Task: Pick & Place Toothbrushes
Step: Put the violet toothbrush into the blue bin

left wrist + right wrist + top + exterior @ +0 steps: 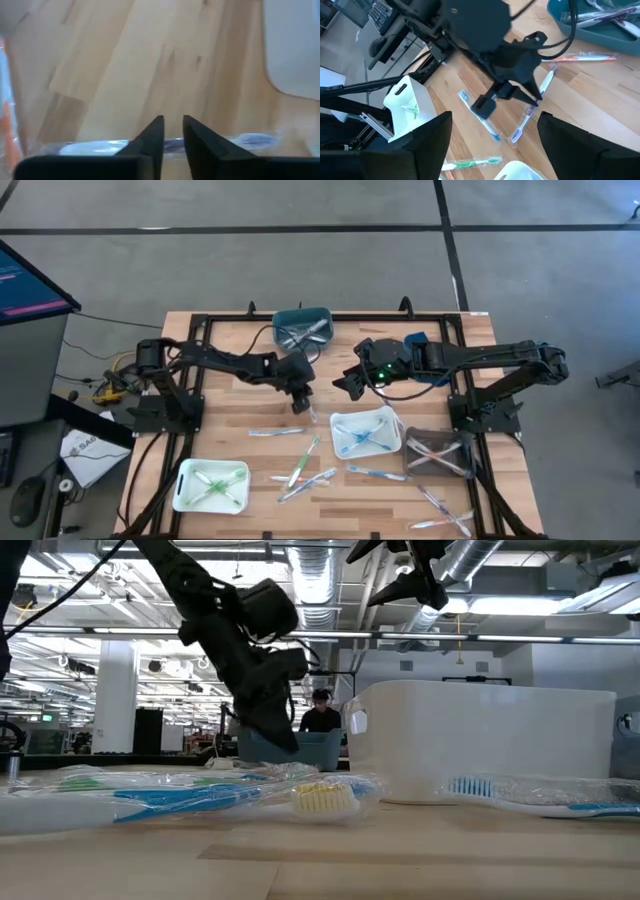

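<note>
Left gripper, jaws slightly parted above a wrapped toothbrush lying along the line in which they close (grip unconfirmed): turn, then close squarely at mid-handle. Right gripper waits, wide open.

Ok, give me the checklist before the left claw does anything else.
1. Left claw on target: not lined up yet. It is down at the table with a wrapped brush lying across its fingers.
2. Grip on that brush: cannot tell. The fingers stand narrowly apart.
3. Brush colour for sorting: cannot tell. The head looks bluish through the wrapper.
4. Right claw out of the way: ok for now. It is open and raised, though close to the left claw.
5. Room in the white tray with the blue brushes: ok.
</note>
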